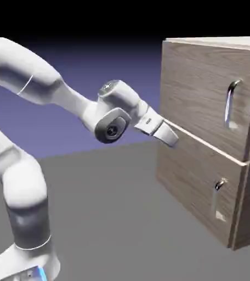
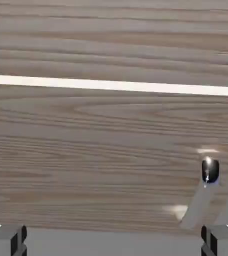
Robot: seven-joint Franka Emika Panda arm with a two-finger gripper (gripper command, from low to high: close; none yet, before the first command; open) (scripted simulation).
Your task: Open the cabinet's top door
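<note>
Spreading grey floor (image 1: 111,219) under blue-violet backdrop (image 1: 94,71), beside cabinet (image 1: 204,99)

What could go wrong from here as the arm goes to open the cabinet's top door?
The open gripper sits level with the pale seam between the panels, not with the top door's handle, which is higher and further right in the exterior view. Pushing straight ahead, it would likely bump the cabinet front.

The hand view shows only the lower panel's short handle, so the gripper might close on that and open the wrong panel.
</note>
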